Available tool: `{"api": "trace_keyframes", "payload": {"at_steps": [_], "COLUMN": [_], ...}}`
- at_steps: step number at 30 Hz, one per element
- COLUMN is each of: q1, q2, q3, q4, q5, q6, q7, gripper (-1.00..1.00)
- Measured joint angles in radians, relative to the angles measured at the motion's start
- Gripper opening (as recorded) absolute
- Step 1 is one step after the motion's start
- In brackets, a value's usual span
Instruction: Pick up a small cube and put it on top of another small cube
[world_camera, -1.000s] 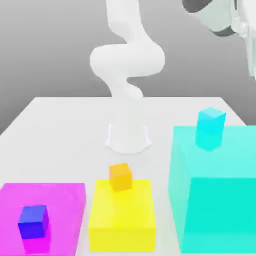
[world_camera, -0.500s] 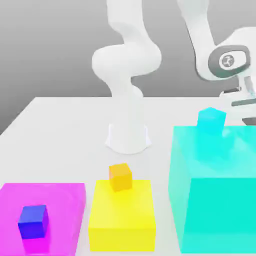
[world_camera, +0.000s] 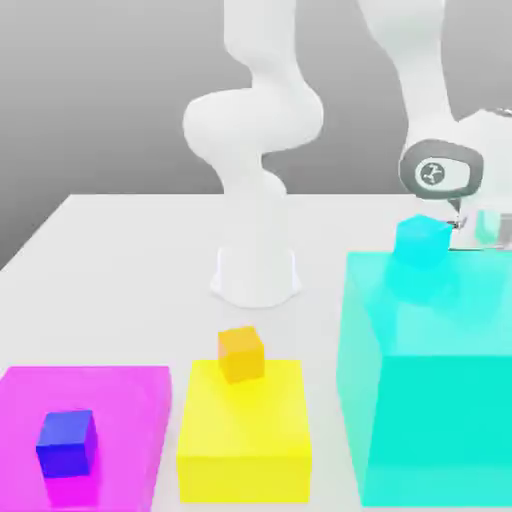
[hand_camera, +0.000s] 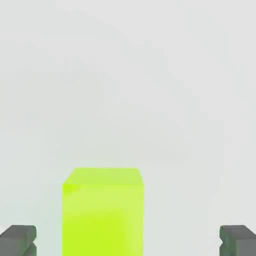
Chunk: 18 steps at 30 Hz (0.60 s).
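The lime-green small cube (hand_camera: 102, 212) rests on the pale table, seen close in the hand view. It sits between my two dark fingertips (hand_camera: 19, 239), nearer to that one. My gripper (hand_camera: 128, 240) is open and its fingers stand well apart from the cube's sides. In the exterior view my gripper (world_camera: 477, 228) hangs low behind the big cyan block (world_camera: 430, 400), at the exterior view's right. The orange small cube (world_camera: 241, 353) sits on top of the big yellow block (world_camera: 243, 430), in front of the arm's base.
A small cyan cube (world_camera: 421, 242) stands on the big cyan block, just beside my hand. A small blue cube (world_camera: 66, 443) sits on the flat magenta block (world_camera: 110, 395) at the exterior view's left. The arm's white base (world_camera: 257, 275) stands mid-table.
My hand has come down from the upper right of the exterior view to a spot low behind the big cyan block. The cubes and blocks have not moved.
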Motion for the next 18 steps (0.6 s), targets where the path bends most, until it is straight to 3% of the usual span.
{"api": "trace_keyframes", "payload": {"at_steps": [6, 7, 14, 18], "q1": [0.155, 0.187, 0.19, 0.095], "q2": [0.182, 0.21, 0.215, 0.11], "q3": [-0.214, -0.254, -0.26, -0.132], "q4": [0.047, 0.054, 0.056, 0.028], "q5": [-0.226, -0.258, -0.269, -0.123], "q6": [0.121, 0.142, 0.143, 0.068], "q7": [0.164, 0.188, 0.197, 0.085], "gripper": [0.0, -1.0, -1.0, -1.0]}}
